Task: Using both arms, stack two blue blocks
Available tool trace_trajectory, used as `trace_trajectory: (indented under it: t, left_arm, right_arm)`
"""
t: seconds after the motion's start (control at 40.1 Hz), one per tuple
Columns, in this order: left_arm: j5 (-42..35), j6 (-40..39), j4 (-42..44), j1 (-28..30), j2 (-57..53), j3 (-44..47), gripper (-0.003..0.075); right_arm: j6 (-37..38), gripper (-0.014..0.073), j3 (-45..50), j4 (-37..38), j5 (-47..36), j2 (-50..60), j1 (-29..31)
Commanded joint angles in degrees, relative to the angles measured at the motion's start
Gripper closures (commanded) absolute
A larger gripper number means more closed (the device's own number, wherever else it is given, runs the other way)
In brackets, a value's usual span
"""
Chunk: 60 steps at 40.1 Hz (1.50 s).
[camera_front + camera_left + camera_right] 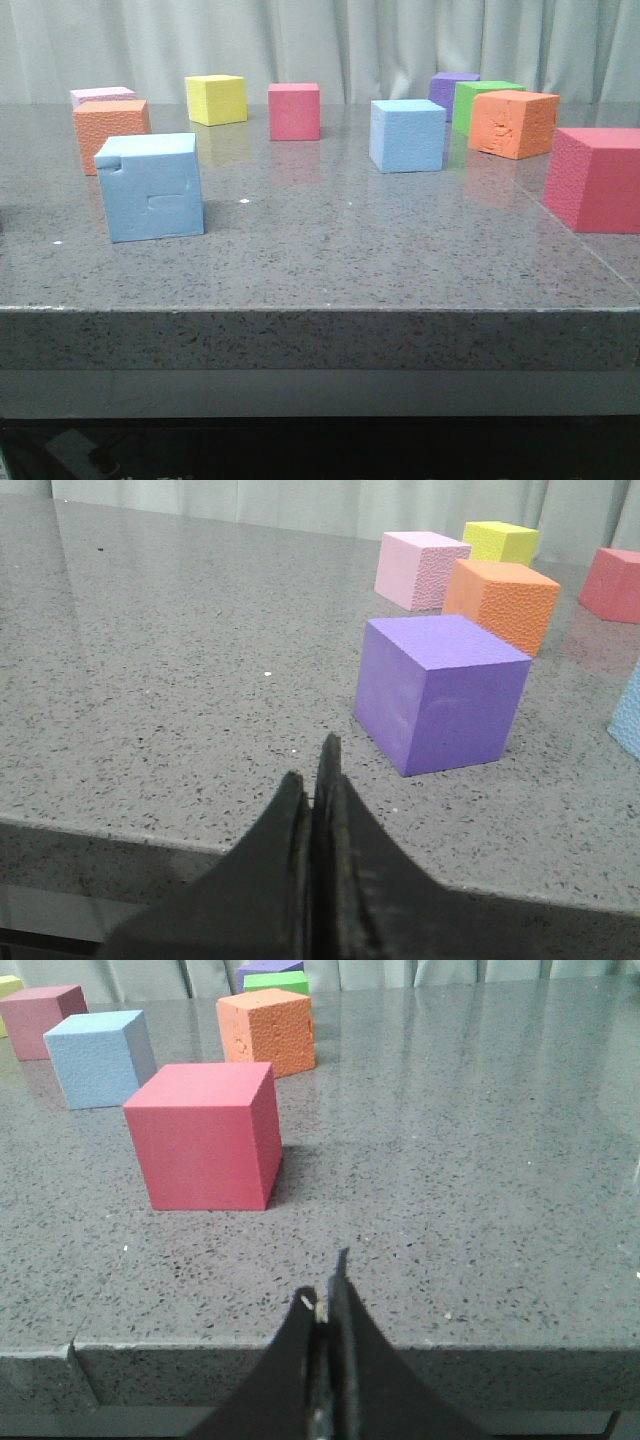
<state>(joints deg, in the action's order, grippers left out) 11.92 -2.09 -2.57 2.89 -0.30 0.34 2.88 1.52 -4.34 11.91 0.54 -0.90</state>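
— So, where do the two arms stand?

— Low at the near edge of the speckled grey stone table (pixel 330 260), neither showing in the front view. The left gripper (pixel 318 770) has its dark angled fingers pressed together, nothing between them, tips hanging just over the table's rim. The right gripper (pixel 328 1285) is likewise closed and empty, poised at the near edge on its own side.

— And the blue blocks?

— Well apart. The notched blue block (pixel 150 187), a light blue foam cube with a cut corner and rectangular dents on its front face, sits on the left, nearer the camera. The plain blue block (pixel 407 135), same pale foam with a fine pebbled skin, sits farther back toward the middle; the right wrist view shows it beyond a large red cube (pixel 207 1135).

— What lies nearest the left gripper?

— A purple cube (pixel 440 692), smooth-faced and sharp-edged, with an orange cube (pixel 503 602) of rough grain and a pink cube (pixel 420 568) behind it. Pale curtains (pixel 330 45) close off the back.
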Motion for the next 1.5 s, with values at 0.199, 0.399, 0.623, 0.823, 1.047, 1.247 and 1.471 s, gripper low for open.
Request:
trace_trajectory:
  t: [0.199, 0.399, 0.623, 0.823, 1.047, 1.247, 1.471]
  left_arm:
    - [-5.50, -0.05, -0.55, -0.28, -1.34, 2.07, 0.0738]
    - [-6.29, -0.05, -0.55, -0.28, -1.34, 2.07, 0.0738]
    - [-6.29, -0.05, -0.55, -0.28, -1.34, 2.07, 0.0738]
    - [-6.29, -0.05, -0.55, -0.28, -1.34, 2.07, 0.0738]
    - [-10.46, -0.05, -0.55, -0.28, -1.34, 2.07, 0.0738]
    - [-15.45, -0.05, -0.55, -0.28, -1.34, 2.07, 0.0738]
    - [-23.12, -0.05, -0.55, -0.28, -1.34, 2.07, 0.0738]
  right_arm:
    - [-0.35, 0.0663, -0.01, -0.09, -4.38, 1.15, 0.25]
    - [-0.35, 0.0663, -0.01, -0.09, -4.38, 1.15, 0.25]
    - [-0.35, 0.0663, -0.01, -0.09, -4.38, 1.15, 0.25]
    - [-0.35, 0.0663, -0.01, -0.09, -4.44, 1.15, 0.25]
    - [-0.35, 0.0663, -0.01, -0.09, -4.75, 1.15, 0.25]
    - [-0.35, 0.0663, -0.01, -0.09, -4.88, 1.15, 0.25]
    - [-0.35, 0.0663, -0.01, -0.09, -10.60, 1.15, 0.25]
